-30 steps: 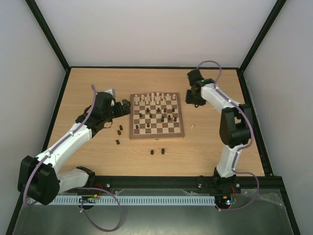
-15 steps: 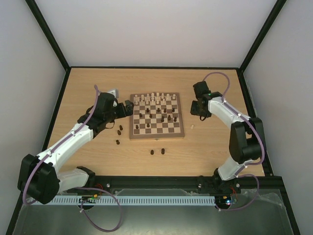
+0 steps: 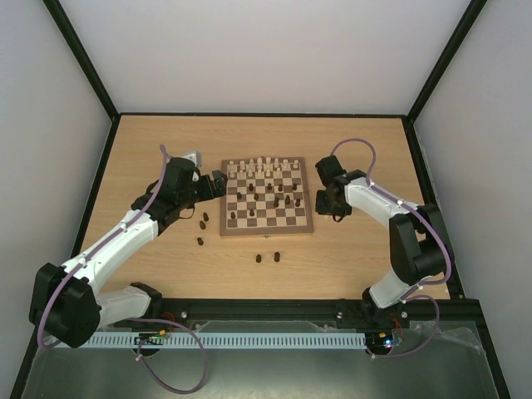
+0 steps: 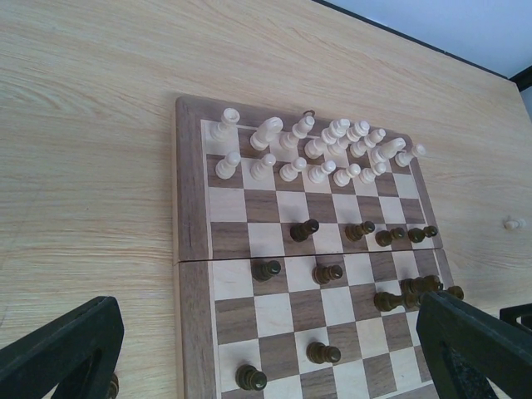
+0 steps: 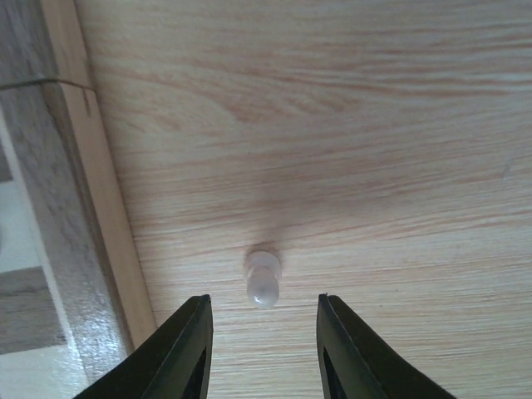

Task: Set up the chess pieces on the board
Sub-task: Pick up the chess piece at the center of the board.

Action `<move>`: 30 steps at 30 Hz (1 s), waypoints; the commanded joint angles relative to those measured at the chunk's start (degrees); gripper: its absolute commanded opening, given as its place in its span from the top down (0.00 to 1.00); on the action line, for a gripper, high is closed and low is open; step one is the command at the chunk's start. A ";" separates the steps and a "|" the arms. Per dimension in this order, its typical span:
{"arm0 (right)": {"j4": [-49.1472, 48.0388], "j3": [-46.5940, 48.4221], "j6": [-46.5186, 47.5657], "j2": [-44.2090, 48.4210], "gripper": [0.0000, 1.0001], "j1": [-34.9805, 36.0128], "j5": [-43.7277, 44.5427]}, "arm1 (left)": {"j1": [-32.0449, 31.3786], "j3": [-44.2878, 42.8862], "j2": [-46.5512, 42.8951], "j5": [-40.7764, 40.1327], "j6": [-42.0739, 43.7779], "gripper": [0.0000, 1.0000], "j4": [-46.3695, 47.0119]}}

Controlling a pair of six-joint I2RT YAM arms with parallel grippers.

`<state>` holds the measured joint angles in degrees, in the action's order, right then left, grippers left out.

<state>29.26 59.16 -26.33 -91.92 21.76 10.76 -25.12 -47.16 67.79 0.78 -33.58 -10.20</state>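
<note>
The board (image 3: 268, 231) lies mid-table. Cream chess pieces (image 3: 264, 166) fill its farthest row and most of the next, and dark ones (image 3: 278, 198) are scattered over the middle squares. In the right wrist view a lone cream pawn (image 5: 263, 281) stands on the table just right of the board's edge (image 5: 50, 166). My right gripper (image 5: 263, 301) is open, with a finger on each side of the pawn and not touching it. From above, that gripper (image 3: 329, 208) hides the pawn. My left gripper (image 3: 218, 184) hangs wide open at the board's left edge. It looks across the board (image 4: 189, 208), and the pawn (image 4: 514, 223) shows at the far right of its view.
Loose dark pieces stand on the table: three left of the board (image 3: 202, 220) (image 3: 199, 242) and two in front of it (image 3: 258, 258) (image 3: 277, 257). Black rails border the tabletop (image 3: 166, 141).
My right arm has swung from the board's far right corner toward me and down over the lone cream pawn, its jaws narrowing slightly. The left arm has barely moved.
</note>
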 commanded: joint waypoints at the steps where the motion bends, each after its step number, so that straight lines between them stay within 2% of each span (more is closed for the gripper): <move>1: 1.77 -1.87 -0.70 1.06 0.64 -0.03 -0.62 | -0.28 0.45 -0.79 -0.85 0.04 0.00 -0.78; 20: -1.41 -3.10 -0.05 -3.75 0.74 0.21 -1.54 | -0.28 0.39 -0.11 -1.57 -0.13 0.00 -1.07; 27: -2.10 -2.60 0.13 -4.64 0.83 0.26 -0.89 | -0.28 0.40 0.08 -1.97 -0.11 0.01 -1.08; 30: -1.97 -2.06 0.30 -4.81 0.84 0.22 -0.45 | -0.28 0.20 0.23 -2.07 -0.10 0.01 -1.14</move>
<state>26.44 56.71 -26.17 -95.85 21.78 9.28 -25.12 -47.16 67.81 -0.34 -33.65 -10.24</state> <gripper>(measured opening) 0.166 0.995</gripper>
